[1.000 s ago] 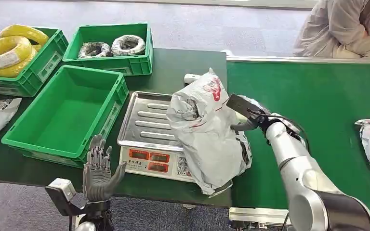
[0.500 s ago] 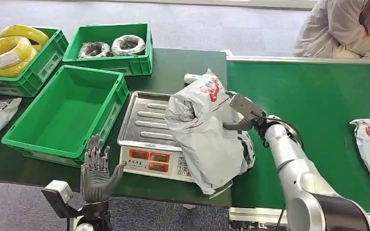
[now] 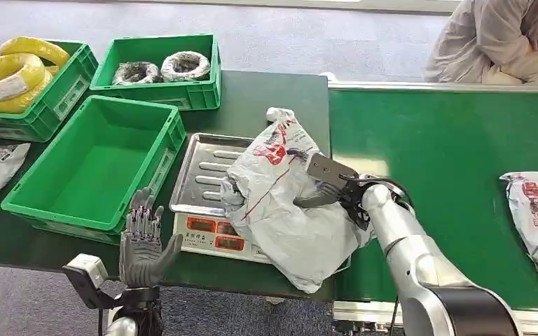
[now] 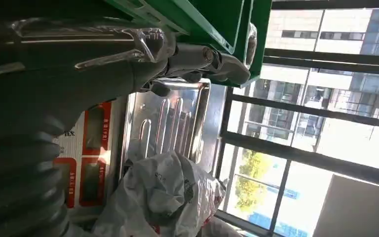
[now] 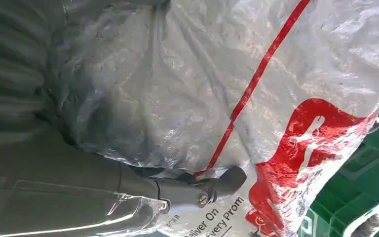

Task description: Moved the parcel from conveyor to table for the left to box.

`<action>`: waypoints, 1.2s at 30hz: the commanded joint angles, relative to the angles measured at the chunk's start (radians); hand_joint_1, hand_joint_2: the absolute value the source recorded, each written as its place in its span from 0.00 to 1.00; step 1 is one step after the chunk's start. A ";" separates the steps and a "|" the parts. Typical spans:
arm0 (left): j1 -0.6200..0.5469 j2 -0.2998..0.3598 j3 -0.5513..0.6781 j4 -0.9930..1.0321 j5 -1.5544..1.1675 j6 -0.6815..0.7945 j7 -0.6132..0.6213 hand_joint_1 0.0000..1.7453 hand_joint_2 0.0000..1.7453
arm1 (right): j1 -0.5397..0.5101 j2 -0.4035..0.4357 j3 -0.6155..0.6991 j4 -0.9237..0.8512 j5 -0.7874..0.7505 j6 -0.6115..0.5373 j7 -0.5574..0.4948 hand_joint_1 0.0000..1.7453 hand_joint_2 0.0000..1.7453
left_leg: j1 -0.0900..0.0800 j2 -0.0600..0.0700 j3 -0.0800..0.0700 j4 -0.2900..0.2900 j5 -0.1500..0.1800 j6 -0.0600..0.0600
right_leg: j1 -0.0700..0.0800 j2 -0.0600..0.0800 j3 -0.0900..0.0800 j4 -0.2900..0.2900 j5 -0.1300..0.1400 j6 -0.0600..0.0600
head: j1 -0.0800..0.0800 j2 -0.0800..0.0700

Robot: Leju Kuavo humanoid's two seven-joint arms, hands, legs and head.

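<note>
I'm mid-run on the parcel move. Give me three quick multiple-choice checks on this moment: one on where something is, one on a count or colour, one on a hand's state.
1. Where is the held parcel?
A. In the empty green crate
B. Over the scale's steel tray and display
C. Flat on the conveyor belt

2. How many green crates stand on the table?
A. Three
B. One
C. Five

3. What is the left robot hand doing?
A. Holding a yellow coil
B. Pressing the scale's display
C. Open, holding nothing

Answers:
1 B: the grey bag, held by the right robot hand, hangs over the scale.
2 A: one empty green crate, one crate with yellow coils, one crate with grey coils.
3 C: its fingers are spread at the table's near edge, touching nothing.
</note>
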 commanded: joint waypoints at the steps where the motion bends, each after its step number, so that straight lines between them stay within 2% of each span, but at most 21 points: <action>1: 0.024 0.004 0.016 0.010 -0.010 0.002 0.006 0.00 1.00 | 0.009 0.018 0.077 0.011 -0.026 -0.047 0.007 0.00 1.00 | 0.000 0.002 0.003 -0.002 0.000 0.001 | 0.001 0.001 0.002 -0.002 0.000 -0.002 | 0.000 0.000; 4: 0.024 0.005 0.018 0.006 -0.010 0.003 0.006 0.00 1.00 | 0.008 0.017 0.079 0.011 -0.028 -0.046 0.008 0.00 1.00 | 0.000 0.001 0.002 -0.001 0.000 0.001 | 0.000 0.000 0.001 -0.001 0.000 -0.002 | 0.000 0.000; 6: 0.021 0.004 0.019 0.005 -0.011 0.003 0.006 0.00 1.00 | 0.009 0.017 0.076 0.006 -0.035 -0.053 0.002 1.00 1.00 | 0.000 0.002 0.002 -0.002 0.000 0.001 | 0.000 0.000 0.001 -0.001 0.000 -0.002 | 0.000 0.000; 11: 0.023 0.002 0.025 -0.007 -0.013 0.005 0.007 0.00 1.00 | 0.013 0.014 0.071 -0.010 -0.052 -0.078 -0.005 1.00 1.00 | 0.000 0.002 0.003 -0.003 0.000 0.001 | 0.001 0.000 0.002 -0.002 0.000 -0.003 | 0.000 0.000; 16: 0.062 -0.001 0.036 -0.057 -0.016 0.012 0.008 0.00 1.00 | 0.033 0.020 0.032 -0.101 -0.140 -0.209 0.018 1.00 1.00 | 0.000 0.002 0.003 -0.003 0.000 0.001 | 0.000 0.000 0.002 -0.002 0.000 -0.003 | 0.000 0.000; 17: 0.063 -0.002 0.037 -0.063 -0.017 0.014 0.008 0.00 1.00 | 0.033 0.018 0.030 -0.115 -0.153 -0.214 0.028 1.00 1.00 | 0.000 0.002 0.001 -0.001 0.000 0.001 | 0.000 0.001 0.001 -0.001 0.000 -0.002 | 0.000 0.000; 19: 0.076 -0.010 0.047 -0.088 -0.018 0.029 0.009 0.00 1.00 | 0.025 0.027 0.004 -0.167 -0.185 -0.328 0.079 1.00 1.00 | 0.000 0.001 0.001 -0.001 0.000 0.001 | 0.000 0.000 0.000 0.000 0.000 -0.002 | 0.000 0.000; 22: 0.088 -0.016 0.045 -0.105 -0.022 0.042 0.014 0.00 1.00 | -0.004 0.031 0.001 -0.229 -0.191 -0.431 0.159 1.00 1.00 | -0.001 0.003 0.000 -0.001 0.000 0.001 | 0.000 0.001 -0.001 0.000 0.000 -0.002 | 0.000 0.000; 26: 0.089 -0.017 0.042 -0.104 -0.022 0.045 0.014 0.00 1.00 | -0.009 0.029 0.009 -0.238 -0.193 -0.432 0.172 1.00 1.00 | -0.001 0.002 0.000 -0.001 0.000 0.001 | 0.000 0.000 0.000 -0.001 0.000 -0.003 | 0.000 0.000; 29: 0.090 -0.019 0.035 -0.100 -0.020 0.054 0.015 0.00 1.00 | -0.035 0.041 0.009 -0.241 -0.168 -0.563 0.217 1.00 1.00 | -0.001 0.002 0.000 -0.001 0.000 0.001 | 0.000 0.000 0.000 0.000 0.000 -0.002 | 0.000 0.000; 33: 0.076 -0.011 -0.004 -0.063 -0.015 0.071 0.016 0.00 1.00 | -0.086 0.065 0.032 -0.269 -0.070 -0.767 0.339 1.00 1.00 | -0.001 0.003 0.000 0.000 0.000 0.001 | -0.001 0.001 -0.001 0.001 0.000 -0.002 | 0.000 0.000; 36: 0.042 -0.003 -0.027 -0.019 -0.005 0.071 0.012 0.00 1.00 | -0.133 0.081 0.077 -0.234 0.016 -0.829 0.401 1.00 1.00 | -0.002 0.003 0.000 -0.001 0.000 0.001 | -0.001 0.002 -0.002 0.001 0.000 -0.002 | 0.000 0.000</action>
